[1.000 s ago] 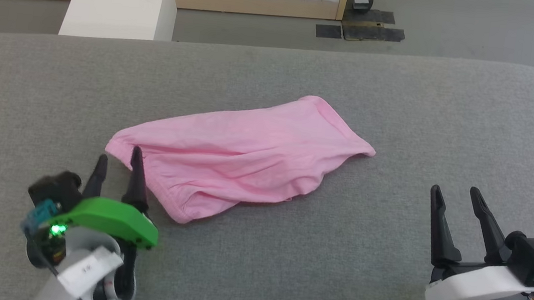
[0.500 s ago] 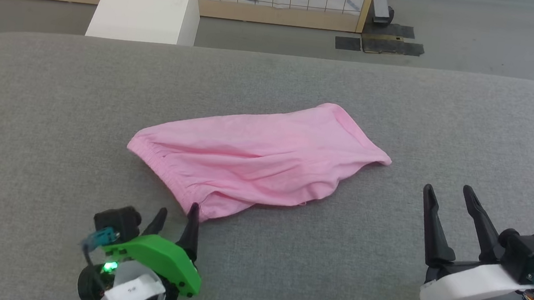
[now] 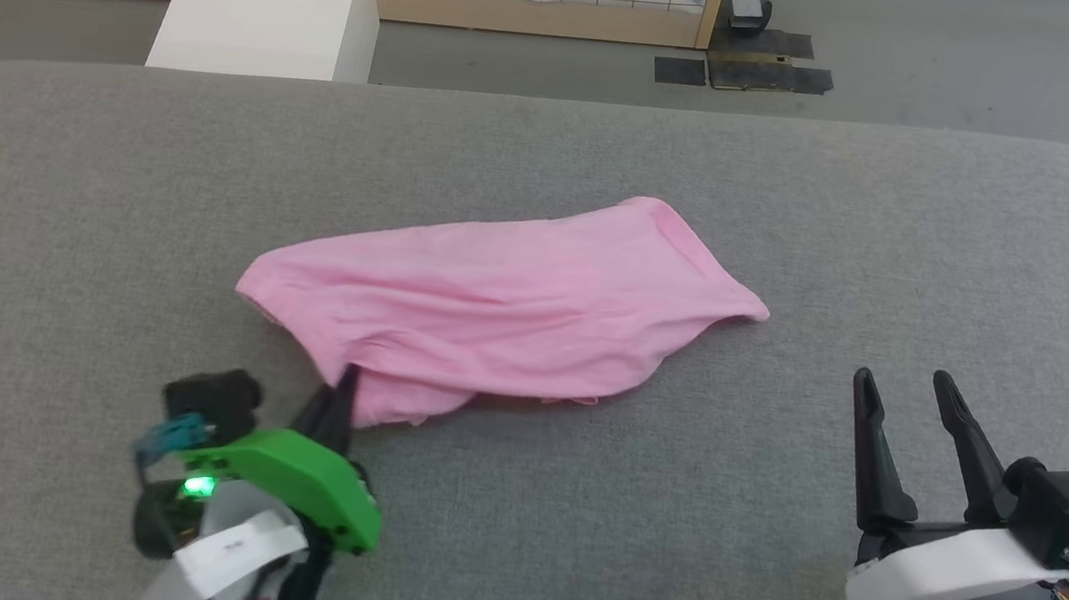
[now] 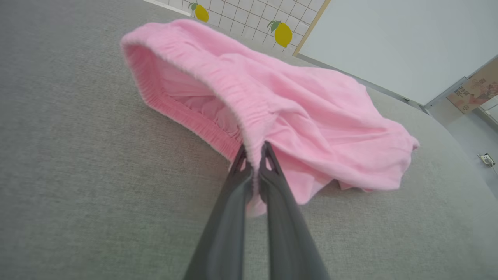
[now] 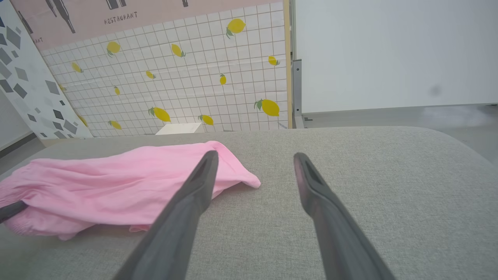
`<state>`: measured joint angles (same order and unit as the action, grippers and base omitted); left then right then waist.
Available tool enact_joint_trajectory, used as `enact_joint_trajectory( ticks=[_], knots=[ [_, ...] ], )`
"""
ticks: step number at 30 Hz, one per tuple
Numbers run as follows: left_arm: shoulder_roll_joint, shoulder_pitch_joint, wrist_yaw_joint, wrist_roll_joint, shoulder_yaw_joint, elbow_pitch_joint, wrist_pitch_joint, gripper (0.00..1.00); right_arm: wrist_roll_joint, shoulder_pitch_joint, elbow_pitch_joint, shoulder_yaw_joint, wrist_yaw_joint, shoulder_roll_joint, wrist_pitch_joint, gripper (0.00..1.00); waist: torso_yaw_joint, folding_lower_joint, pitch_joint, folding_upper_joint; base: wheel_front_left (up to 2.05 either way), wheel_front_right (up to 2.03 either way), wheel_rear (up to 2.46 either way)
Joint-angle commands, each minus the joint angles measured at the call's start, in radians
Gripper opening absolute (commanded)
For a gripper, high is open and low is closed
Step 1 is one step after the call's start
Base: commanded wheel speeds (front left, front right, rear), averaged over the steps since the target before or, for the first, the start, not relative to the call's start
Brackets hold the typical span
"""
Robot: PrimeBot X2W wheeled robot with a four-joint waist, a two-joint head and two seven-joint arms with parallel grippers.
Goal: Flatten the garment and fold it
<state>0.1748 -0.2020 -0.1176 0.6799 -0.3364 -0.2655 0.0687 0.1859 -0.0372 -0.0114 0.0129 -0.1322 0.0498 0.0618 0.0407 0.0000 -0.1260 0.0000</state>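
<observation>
Pink shorts (image 3: 504,307) lie rumpled near the middle of the grey fabric-covered counter (image 3: 104,191). In the head view they run from near-left to far-right, with the leg end at the far right and the gathered waistband (image 4: 210,74) at the near-left end. The left tool (image 3: 334,396) is clenched on that waistband. The left wrist view shows both dark fingers pressed together, with elastic pinched between them at the corner closest to the robot. Only the upper layer seems caught, so the waist opening gapes: the lower band rests on the counter and the upper band stands above it.

That hold makes sense as a start to flattening. The waistband corner gives a thick, firm edge to pull on, and drawing it outward should take out the folds bunched along the near side.

The right tool (image 3: 903,377) hovers released, its fingers spread over bare counter. It is well apart from the cloth, on the leg-end side, and touches nothing. It looks parked ready to take the opposite hem.

Flattening appears barely begun, and no fold is made yet. Thin cloth pulled by one tool may slide rather than stretch, and a single-layer grip could drag the top layer over the bottom one.
</observation>
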Motion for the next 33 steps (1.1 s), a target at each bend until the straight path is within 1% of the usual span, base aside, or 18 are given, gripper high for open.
enact_joint_trajectory(
  ticks=[1,5,7,9,10,11,12,15,20,22,25,29,33],
  knots=[
    [0.023,0.02,-0.013,-0.007,0.015,0.018,0.015,0.0,0.005,0.007,-0.003,0.003,0.002,0.0,0.006,1.0,-0.004,0.0,-0.001,0.0,0.0,0.0,0.0],
    [0.087,0.088,-0.059,-0.021,0.063,0.077,0.034,0.0,0.006,0.008,0.001,0.014,0.002,0.0,0.007,1.0,-0.02,0.0,-0.003,0.0,0.0,0.0,0.0],
    [0.125,0.123,-0.092,-0.035,0.088,0.097,0.031,0.0,0.005,0.009,0.002,0.019,0.002,0.0,0.003,1.0,-0.031,0.0,-0.006,0.0,0.0,0.0,0.0],
    [0.141,0.145,-0.113,-0.031,0.101,0.105,0.011,0.0,0.005,0.007,0.003,0.019,0.002,0.0,-0.007,1.0,-0.039,0.0,-0.01,0.0,0.0,0.0,0.0],
    [0.143,0.151,-0.115,-0.023,0.106,0.106,0.004,0.2,0.002,0.005,0.005,0.016,0.002,0.0,-0.014,1.0,-0.042,0.0,-0.012,0.0,0.0,0.0,0.0],
    [0.145,0.155,-0.115,-0.021,0.106,0.111,0.0,0.96,0.001,0.004,0.009,0.01,0.002,0.0,-0.026,1.0,-0.044,0.0,-0.013,0.0,0.0,0.0,0.0],
    [0.141,0.157,-0.115,-0.017,0.106,0.119,0.0,1.0,-0.001,0.003,0.011,0.003,0.002,0.0,-0.036,1.0,-0.048,0.0,-0.015,0.0,0.0,0.0,0.0],
    [0.126,0.151,-0.095,-0.011,0.105,0.141,0.038,1.0,-0.015,-0.004,0.016,-0.027,0.002,0.0,-0.084,1.0,-0.06,0.0,-0.024,0.0,0.0,0.0,0.0],
    [0.099,0.124,-0.069,-0.057,0.111,0.172,0.163,1.0,-0.054,-0.034,0.031,-0.077,0.002,0.0,-0.189,1.0,-0.09,0.0,-0.047,0.0,0.0,0.0,0.0],
    [0.076,0.111,-0.06,-0.084,0.124,0.189,0.184,1.0,-0.069,-0.058,0.045,-0.091,0.002,0.0,-0.239,1.0,-0.106,0.0,-0.06,0.0,0.0,0.0,0.0],
    [0.024,0.087,-0.043,-0.145,0.157,0.239,0.192,1.0,-0.096,-0.105,0.082,-0.098,0.002,0.0,-0.328,1.0,-0.136,0.0,-0.085,0.0,0.0,0.0,0.0],
    [-0.055,0.073,0.01,-0.234,0.205,0.292,0.193,1.0,-0.142,-0.167,0.145,-0.106,0.002,0.0,-0.458,1.0,-0.173,0.0,-0.119,0.0,0.0,0.0,0.0],
    [-0.1,0.064,0.066,-0.281,0.234,0.294,0.193,1.0,-0.185,-0.212,0.195,-0.118,0.002,0.0,-0.574,1.0,-0.203,0.0,-0.147,0.0,0.0,0.0,0.0]
  ],
)
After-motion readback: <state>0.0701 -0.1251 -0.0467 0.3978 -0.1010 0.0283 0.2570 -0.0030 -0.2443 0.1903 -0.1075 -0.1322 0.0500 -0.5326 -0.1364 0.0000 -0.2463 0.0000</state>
